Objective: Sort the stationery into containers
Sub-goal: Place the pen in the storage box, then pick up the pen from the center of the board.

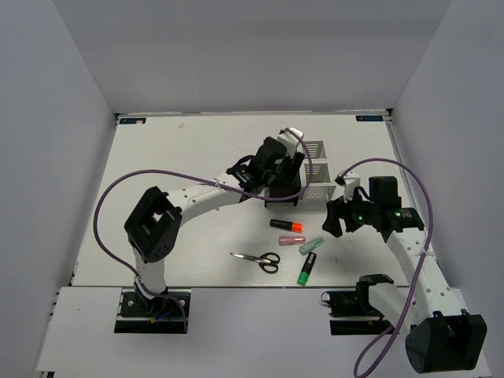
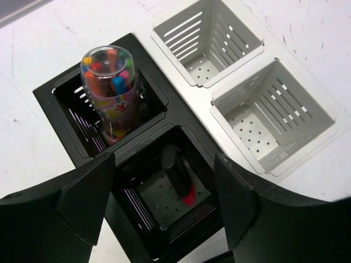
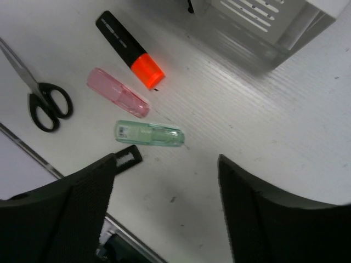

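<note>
The black organizer and the white organizer stand side by side. One black compartment holds a clear tube of coloured pens; the nearer one holds a dark marker with a pink-red tip. Both white compartments are empty. My left gripper is open and empty just above the nearer black compartment. On the table lie an orange marker, a pale pink tube, a mint tube, a green marker and black-handled scissors. My right gripper is open and empty, above the table right of the mint tube.
The table's front edge runs close in front of the scissors and the green marker. White walls enclose the table on three sides. The left arm's purple cable loops over the table's left half.
</note>
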Robot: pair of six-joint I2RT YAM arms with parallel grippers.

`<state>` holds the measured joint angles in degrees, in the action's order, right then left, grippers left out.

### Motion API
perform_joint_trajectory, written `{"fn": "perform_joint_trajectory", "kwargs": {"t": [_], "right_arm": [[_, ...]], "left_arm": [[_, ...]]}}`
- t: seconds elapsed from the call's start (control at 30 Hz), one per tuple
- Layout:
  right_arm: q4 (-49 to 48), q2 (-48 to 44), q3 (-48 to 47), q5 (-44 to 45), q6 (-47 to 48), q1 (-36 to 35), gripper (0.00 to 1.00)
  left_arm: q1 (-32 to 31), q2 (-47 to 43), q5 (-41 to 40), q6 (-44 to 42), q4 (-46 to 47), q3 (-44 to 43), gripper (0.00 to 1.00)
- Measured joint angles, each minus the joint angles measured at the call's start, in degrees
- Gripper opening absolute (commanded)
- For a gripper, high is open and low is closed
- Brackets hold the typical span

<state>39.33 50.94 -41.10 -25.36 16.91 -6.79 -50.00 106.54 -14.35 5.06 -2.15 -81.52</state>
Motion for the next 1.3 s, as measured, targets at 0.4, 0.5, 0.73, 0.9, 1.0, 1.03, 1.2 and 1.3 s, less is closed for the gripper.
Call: {"fn": "perform_joint_trajectory", "kwargs": {"t": [0.4, 0.5, 0.73, 0.9, 1.0, 1.03, 1.2, 1.3], "right_arm": [[-0.63, 0.46, 2.40, -14.80, 16.15, -1.11, 0.53], [-0.31, 4.52, 3.58, -19.85, 25.68, -3.78, 0.66], [-4.94, 19.58, 1.75, -19.37, 32.61, -11.37, 0.71], [-12.33, 23.02, 0.15, -11.72, 29.31, -18.62, 0.71], [-17.90, 24.72, 0.15, -6.27, 26.82, -22.03, 0.71], [-19.26, 25.27, 0.15, -4.63, 26.23, -22.93, 0.71], [-26.77, 27.17, 0.94, 4.42, 23.71, -26.45, 0.71], [-28.92, 28.00, 1.14, 7.82, 23.06, -27.45, 0.71]], "left_arm": [[-0.13, -5.81, -1.07, 5.09, -11.37, -1.97, 0.30], [0.04, -14.80, -2.97, 10.34, -22.05, -0.63, 0.78], [6.40, -48.87, -9.14, 19.63, -39.82, 22.88, 0.98], [14.51, -62.95, -9.84, 21.11, -46.45, 37.07, 0.98], [17.55, -67.01, -8.20, 21.44, -48.81, 40.30, 0.98], [18.03, -67.76, -7.56, 21.46, -48.92, 40.61, 0.98], [19.08, -69.77, -5.25, 21.29, -48.89, 40.65, 0.99], [19.19, -70.51, -4.11, 20.90, -48.87, 40.87, 0.99]]}}
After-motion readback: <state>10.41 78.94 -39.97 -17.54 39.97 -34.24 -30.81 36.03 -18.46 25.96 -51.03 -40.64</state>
